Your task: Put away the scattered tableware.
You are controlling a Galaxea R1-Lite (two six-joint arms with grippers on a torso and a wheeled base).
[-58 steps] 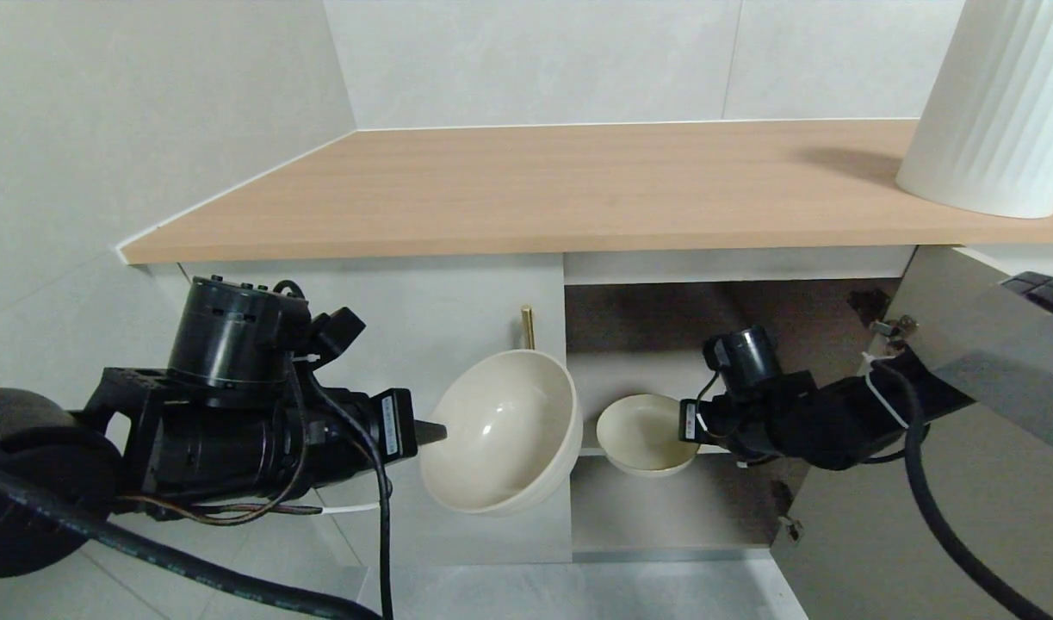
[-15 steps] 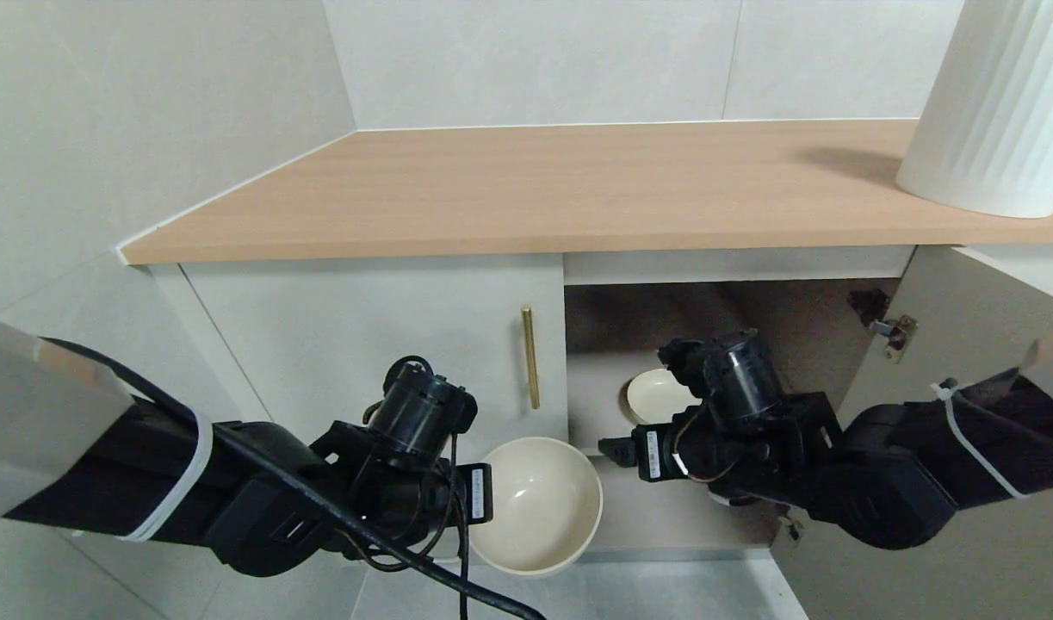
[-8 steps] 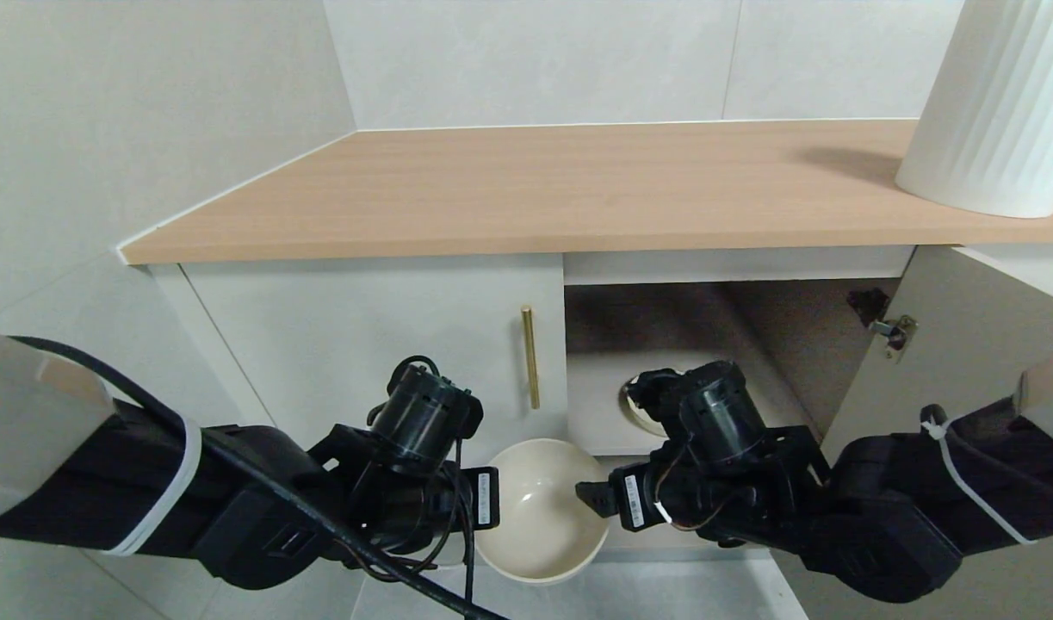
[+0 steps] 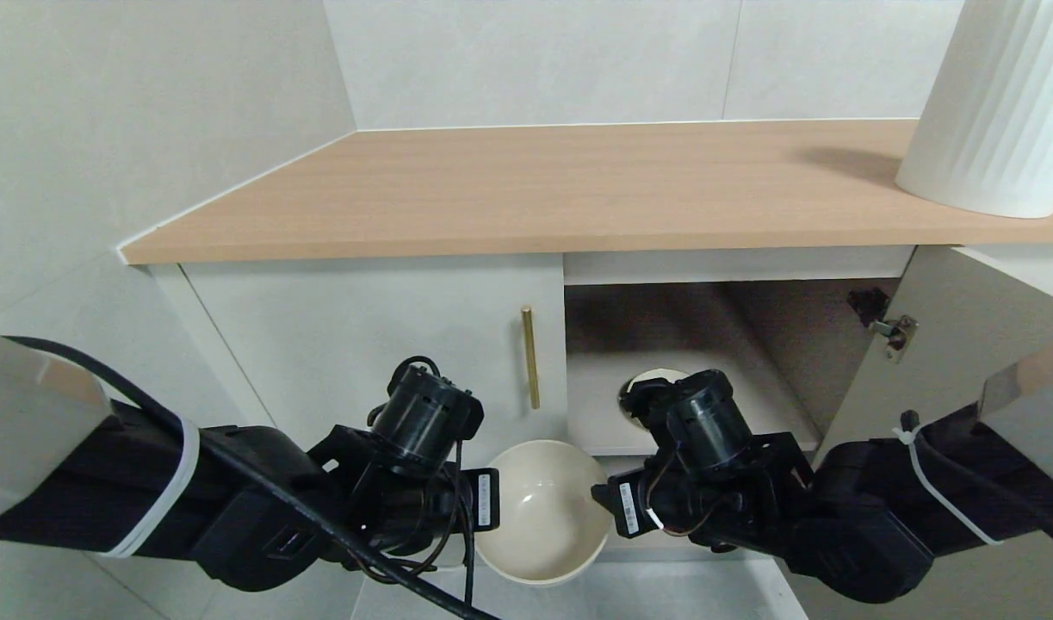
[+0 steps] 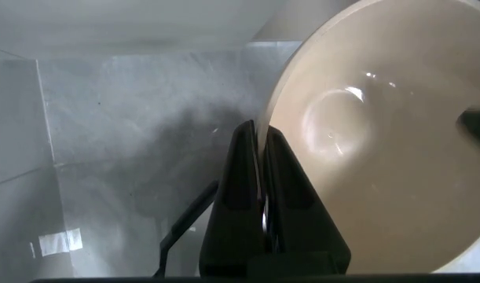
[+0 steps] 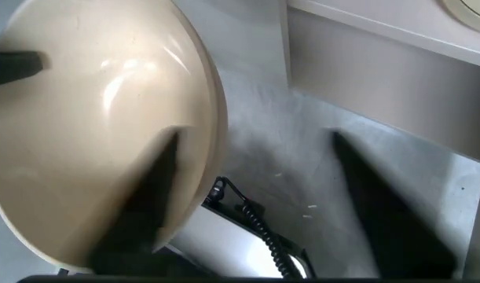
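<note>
A large cream bowl hangs low before the cabinet, just above the floor. My left gripper is shut on its left rim; the left wrist view has both fingers pinching the rim of the bowl. My right gripper is open at the bowl's right rim. In the right wrist view the bowl has its rim between the spread fingers of the right gripper. A small cream bowl sits on the cabinet shelf, mostly hidden behind my right wrist.
The cabinet's right door stands open. Its left door is closed, with a brass handle. On the wooden countertop stands a white ribbed container at the right. Grey floor tiles lie below.
My right gripper left the small bowl on the shelf, came out of the cabinet and moved to the large bowl's right rim. The left arm lowered the large bowl, then kept still.
</note>
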